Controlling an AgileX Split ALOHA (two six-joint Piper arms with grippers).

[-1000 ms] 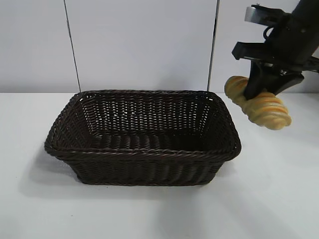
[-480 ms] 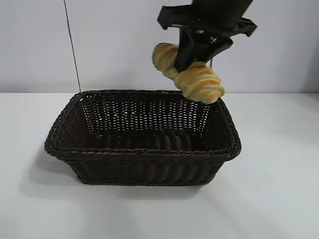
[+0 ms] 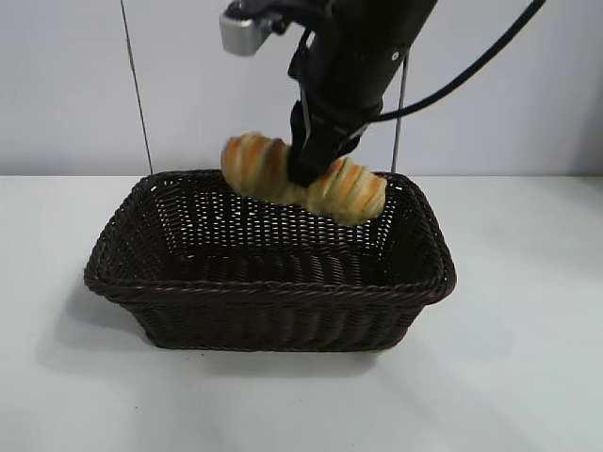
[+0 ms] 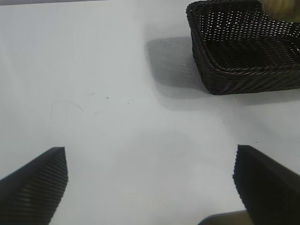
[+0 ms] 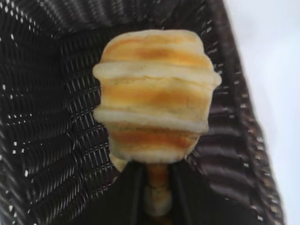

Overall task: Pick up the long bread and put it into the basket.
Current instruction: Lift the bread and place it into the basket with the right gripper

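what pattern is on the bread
Golden-yellow with orange-brown crosswise stripes on the bread, clearest in the right wrist view.

Bright, even light; soft shadows.

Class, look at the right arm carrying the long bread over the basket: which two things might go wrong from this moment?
1. The right gripper pinches the long bread only at its middle, so the loaf might twist or slip out early.
2. The bread hangs high over the middle of the basket; released there, it could bounce and tip out.
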